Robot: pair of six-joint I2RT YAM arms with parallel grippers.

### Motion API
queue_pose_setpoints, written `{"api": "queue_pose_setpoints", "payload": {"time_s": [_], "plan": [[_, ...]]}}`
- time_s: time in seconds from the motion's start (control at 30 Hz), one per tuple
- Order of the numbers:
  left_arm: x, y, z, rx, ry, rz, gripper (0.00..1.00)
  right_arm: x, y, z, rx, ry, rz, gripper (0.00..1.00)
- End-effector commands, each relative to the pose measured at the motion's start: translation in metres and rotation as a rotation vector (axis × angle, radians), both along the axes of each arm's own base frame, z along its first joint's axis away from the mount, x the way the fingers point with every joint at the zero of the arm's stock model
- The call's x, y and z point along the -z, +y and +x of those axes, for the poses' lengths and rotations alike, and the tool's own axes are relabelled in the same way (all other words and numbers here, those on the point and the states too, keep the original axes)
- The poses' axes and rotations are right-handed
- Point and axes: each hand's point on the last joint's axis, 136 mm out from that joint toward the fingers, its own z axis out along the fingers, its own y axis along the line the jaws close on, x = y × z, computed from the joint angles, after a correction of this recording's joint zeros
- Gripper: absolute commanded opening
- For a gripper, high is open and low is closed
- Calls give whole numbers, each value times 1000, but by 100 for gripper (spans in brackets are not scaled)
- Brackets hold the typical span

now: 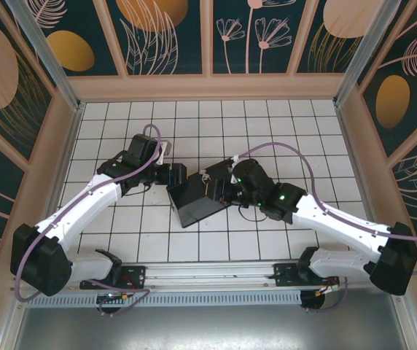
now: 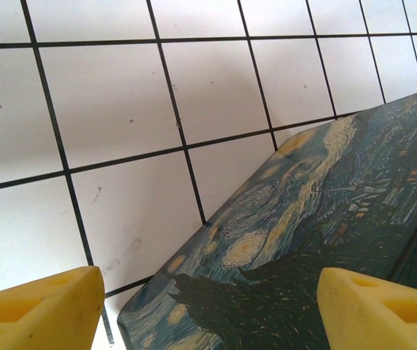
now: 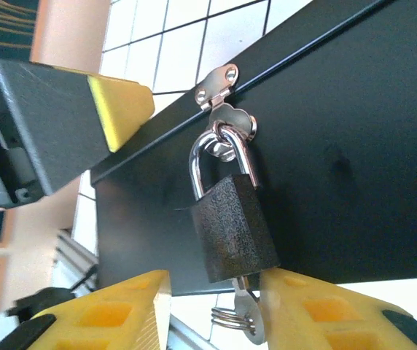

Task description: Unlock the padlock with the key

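Key (image 3: 246, 300) in padlock (image 3: 232, 222), hanging on box (image 3: 354, 168)

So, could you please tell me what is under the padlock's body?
The key pokes out below the padlock, with its ring hanging between the fingers of the right tool. Its blade is hidden inside the lock body.

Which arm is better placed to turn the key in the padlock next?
Right. The right end effector flanks the key under the padlock; the left end effector hovers over the box's painted lid.
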Motion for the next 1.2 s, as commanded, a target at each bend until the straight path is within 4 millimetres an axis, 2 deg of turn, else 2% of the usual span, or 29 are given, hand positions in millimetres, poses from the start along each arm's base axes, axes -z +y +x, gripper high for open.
{"api": "queue_pose_setpoints", "payload": {"time_s": [0.0,0.33,0.43,0.57,0.77,1.0,1.07,1.17], "plan": [[25,-2,-24,46,100,29,78,-32,21,9,-22,-164,7,37],[29,-5,-29,53,112,18,77,-61,27,14,-24,-305,33,37],[30,-6,-29,57,110,22,77,-63,26,16,-26,-333,5,37],[32,-5,-29,58,115,27,77,-77,27,18,-40,-426,-39,37],[32,-5,-29,51,112,24,77,-72,48,7,-149,-480,-82,37],[33,-5,-29,45,110,21,77,-66,58,2,-204,-483,-60,39],[33,-5,-28,44,109,22,77,-63,54,7,-179,-472,-80,39],[31,-6,-26,43,105,22,77,-69,30,24,-77,-378,-54,38]]}}
